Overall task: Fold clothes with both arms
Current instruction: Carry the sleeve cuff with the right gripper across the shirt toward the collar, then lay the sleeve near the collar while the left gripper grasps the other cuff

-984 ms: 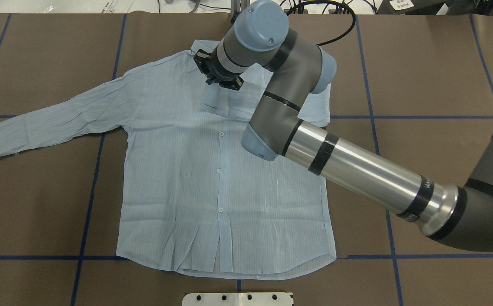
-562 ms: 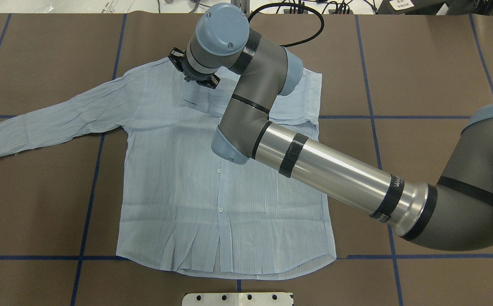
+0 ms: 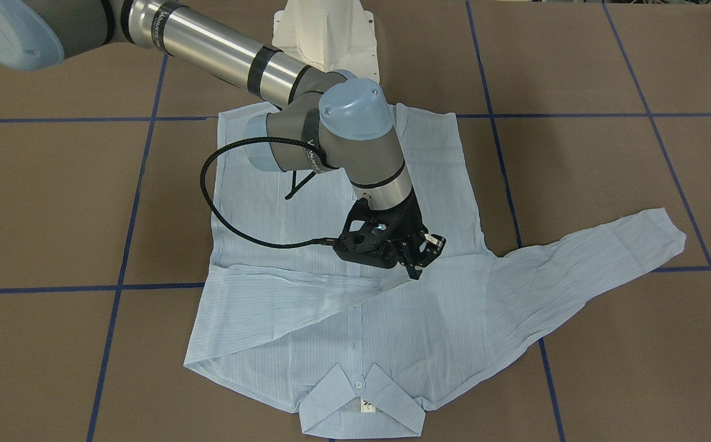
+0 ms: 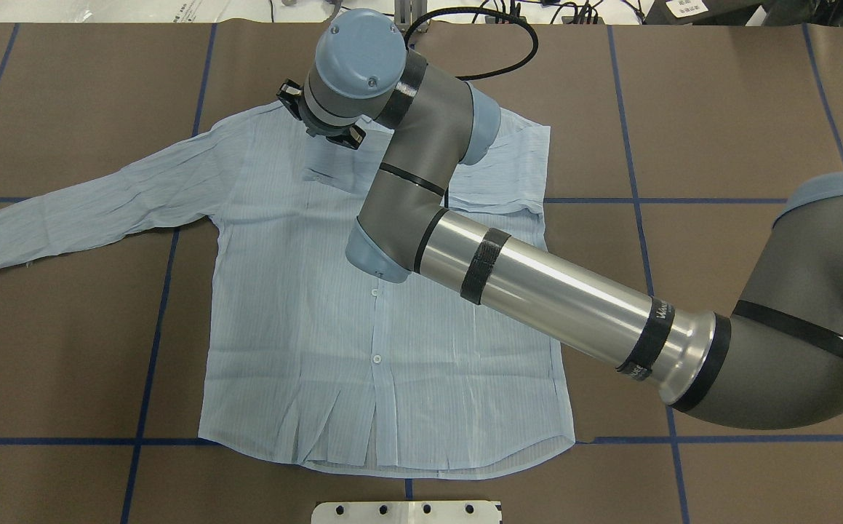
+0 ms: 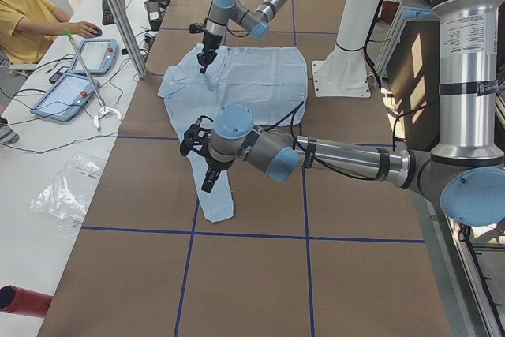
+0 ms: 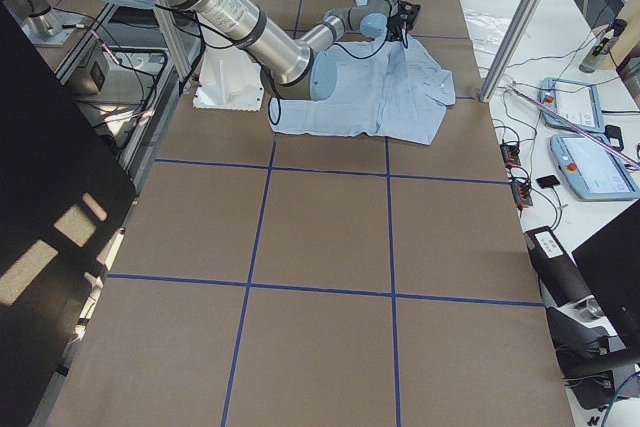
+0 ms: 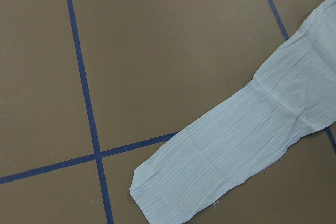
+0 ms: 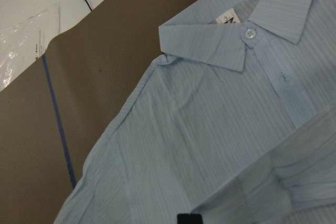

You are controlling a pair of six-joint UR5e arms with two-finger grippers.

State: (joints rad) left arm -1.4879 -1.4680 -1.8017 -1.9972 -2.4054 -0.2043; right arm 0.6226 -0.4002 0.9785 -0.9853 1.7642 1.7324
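- Exterior left view: left gripper (image 5: 207, 183) hung above the shirt's (image 5: 252, 76) outstretched cuff (image 5: 217, 207); its jaws were open.
- On the bench (image 4: 741, 109) the shirt lay flat, buttons up, its other sleeve (image 3: 281, 294) folded across the chest.
- Over the shirt's chest, beside that folded sleeve's end, was the right gripper (image 3: 426, 256), jaws shut.

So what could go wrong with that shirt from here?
The folded sleeve ends at the right gripper; if cloth catches as it leaves, the fold could pull open. The black cable hangs over the shirt and might snag it. The left gripper, above the outstretched sleeve, could grab crookedly.
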